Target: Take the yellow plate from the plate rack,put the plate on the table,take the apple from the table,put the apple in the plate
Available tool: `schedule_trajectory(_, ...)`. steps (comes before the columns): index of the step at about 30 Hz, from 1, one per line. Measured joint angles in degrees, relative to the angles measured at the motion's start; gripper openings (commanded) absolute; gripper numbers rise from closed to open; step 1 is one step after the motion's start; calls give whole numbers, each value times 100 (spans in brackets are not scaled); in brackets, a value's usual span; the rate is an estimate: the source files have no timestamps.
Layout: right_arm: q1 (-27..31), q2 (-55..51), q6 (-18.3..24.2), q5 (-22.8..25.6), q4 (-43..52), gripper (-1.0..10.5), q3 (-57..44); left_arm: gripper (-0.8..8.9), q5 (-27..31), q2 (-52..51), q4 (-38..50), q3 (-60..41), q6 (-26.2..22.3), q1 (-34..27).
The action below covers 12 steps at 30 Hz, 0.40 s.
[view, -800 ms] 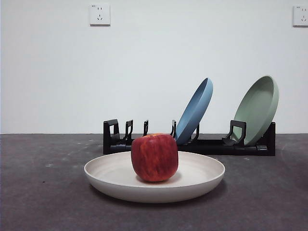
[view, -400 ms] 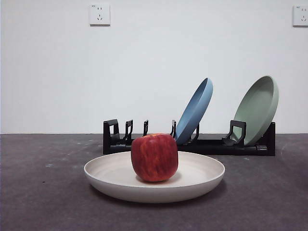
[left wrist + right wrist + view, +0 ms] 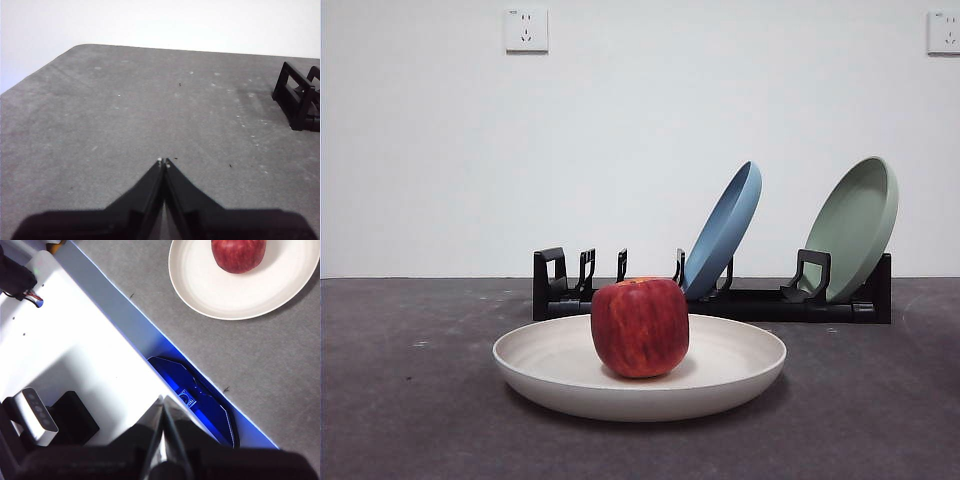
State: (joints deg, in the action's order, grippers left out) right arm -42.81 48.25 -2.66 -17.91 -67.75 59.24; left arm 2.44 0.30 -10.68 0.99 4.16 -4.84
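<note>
A big round cream-yellow plate (image 3: pixel 639 375) is seen lying flat on the dark grey table (image 3: pixel 400 400), near the front. A red apple with thin yellow streaks (image 3: pixel 640 327) is set inside it, about in the middle. Behind, a long low black plastic rack (image 3: pixel 710 298) is stood; its left slots are bare, a round blue plate (image 3: pixel 722 232) is leaned in the middle and a round sage-green plate (image 3: pixel 854 225) at the right. The left gripper (image 3: pixel 164 162) is held closed over bare table, well apart. The right gripper (image 3: pixel 163 401) is also closed, away from the plate.
</note>
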Motion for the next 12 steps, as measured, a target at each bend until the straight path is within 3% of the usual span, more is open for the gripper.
schedule_trajectory(12,0,0,0,0,0,2,0,-3,0,0,0,-2,39,0)
